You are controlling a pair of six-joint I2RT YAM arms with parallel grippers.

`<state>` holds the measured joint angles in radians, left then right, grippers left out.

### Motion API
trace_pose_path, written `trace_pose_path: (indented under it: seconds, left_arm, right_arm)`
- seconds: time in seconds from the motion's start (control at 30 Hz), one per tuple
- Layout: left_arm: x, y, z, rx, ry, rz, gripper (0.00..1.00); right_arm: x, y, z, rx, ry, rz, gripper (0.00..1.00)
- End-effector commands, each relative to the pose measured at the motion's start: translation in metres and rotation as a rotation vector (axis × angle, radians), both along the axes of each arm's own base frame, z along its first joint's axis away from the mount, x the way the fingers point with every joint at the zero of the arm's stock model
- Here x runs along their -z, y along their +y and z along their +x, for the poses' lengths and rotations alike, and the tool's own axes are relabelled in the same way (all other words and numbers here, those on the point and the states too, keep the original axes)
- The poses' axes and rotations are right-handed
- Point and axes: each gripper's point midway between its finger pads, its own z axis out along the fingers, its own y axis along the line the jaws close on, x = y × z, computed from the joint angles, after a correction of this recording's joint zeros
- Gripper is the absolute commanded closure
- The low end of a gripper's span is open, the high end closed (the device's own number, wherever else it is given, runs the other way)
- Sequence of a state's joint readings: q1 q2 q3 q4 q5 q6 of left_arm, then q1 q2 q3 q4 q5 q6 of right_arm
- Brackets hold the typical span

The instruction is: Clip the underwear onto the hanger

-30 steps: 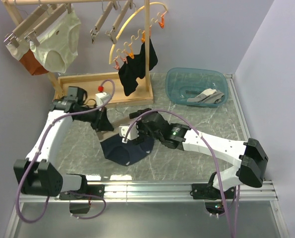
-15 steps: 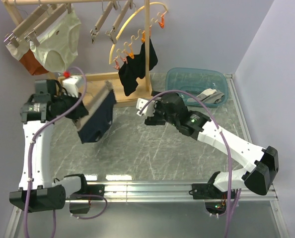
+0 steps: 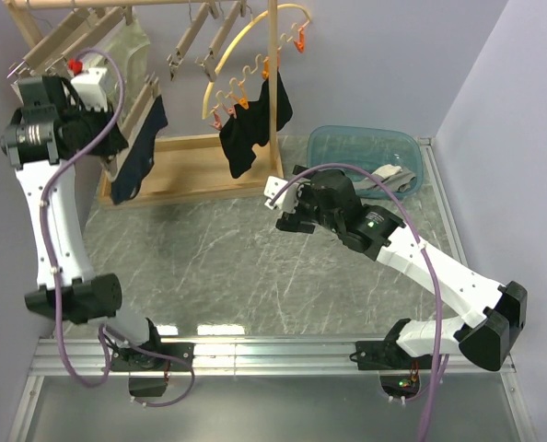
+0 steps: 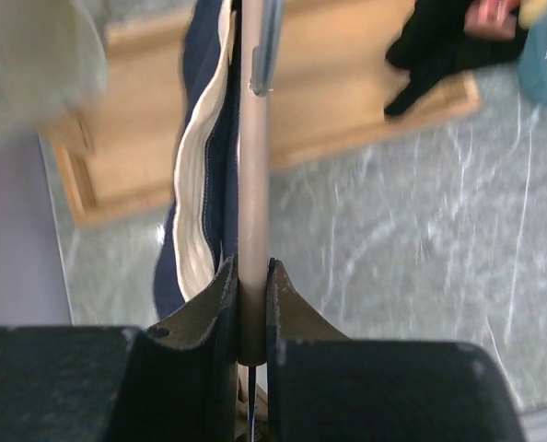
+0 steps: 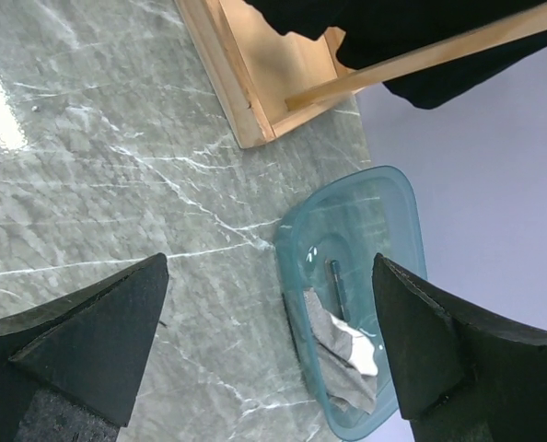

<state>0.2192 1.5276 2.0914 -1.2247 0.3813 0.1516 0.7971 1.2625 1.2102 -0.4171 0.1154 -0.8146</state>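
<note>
The grey marbled table (image 3: 255,272) lay between lilac walls, with a wooden rack (image 3: 275,92) standing on its base (image 3: 204,170) at the far left.

The underwear (image 3: 133,166) hung clear of the table, high up at the far left, in front of that base. It drooped from the hanger (image 3: 149,97), whose light-wood bar sloped up toward the rack. From my left wrist I saw the bar running straight away from me, with the navy cloth and its beige waistband (image 4: 192,216) pressed along the bar's left side. A metal clip (image 4: 266,46) sat at the far end, but I could not tell whether it bit the cloth.

My left gripper (image 4: 252,299) was clamped tight on the near end of the hanger, one finger on each side of the bar.

My right gripper (image 3: 283,207) hovered over the middle of the table, well apart from the underwear, with its jaws spread wide and nothing between them.

Cream briefs (image 3: 131,41) hung on the rack behind my left arm. To their right a black garment (image 3: 250,129) hung from a curved yellow hanger (image 3: 232,51). A clear blue tub (image 3: 347,132) stood at the far right with a grey and white cloth (image 5: 343,354) inside.
</note>
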Motion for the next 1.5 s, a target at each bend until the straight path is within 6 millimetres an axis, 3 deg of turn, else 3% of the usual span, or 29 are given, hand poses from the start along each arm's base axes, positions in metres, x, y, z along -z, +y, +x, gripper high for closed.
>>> trace_pose_path:
  seconds: [0.0,0.2,0.43,0.6,0.8,1.13,1.47]
  left_arm:
    - [-0.043,-0.006,0.031,0.05,-0.155,-0.023,1.0]
    - [-0.089,-0.005,0.085,0.075,-0.364,-0.055,1.0]
    - [-0.122,-0.002,0.113,0.079,-0.531,-0.054,1.0]
    - [-0.128,0.0,0.129,0.072,-0.573,-0.084,1.0]
    - [-0.121,0.007,0.153,0.076,-0.572,-0.138,1.0]
    - [-0.136,0.002,0.162,0.122,-0.645,-0.153,1.0]
    - [-0.147,-0.008,0.138,0.158,-0.678,-0.152,1.0]
  right_arm:
    - [-0.016,-0.004,-0.001,0.018,-0.013,0.051,0.02]
    - [-0.007,-0.005,-0.002,0.028,0.009,0.043,0.02]
    - [-0.001,-0.004,0.0,0.031,0.021,0.034,0.02]
    - [0.002,0.0,0.003,0.031,0.029,0.036,0.02]
    - [0.006,-0.001,0.004,0.035,0.034,0.028,0.02]
    - [0.014,-0.002,0.007,0.046,0.044,0.022,0.02]
    - [0.014,-0.002,0.007,0.045,0.046,0.017,0.02]
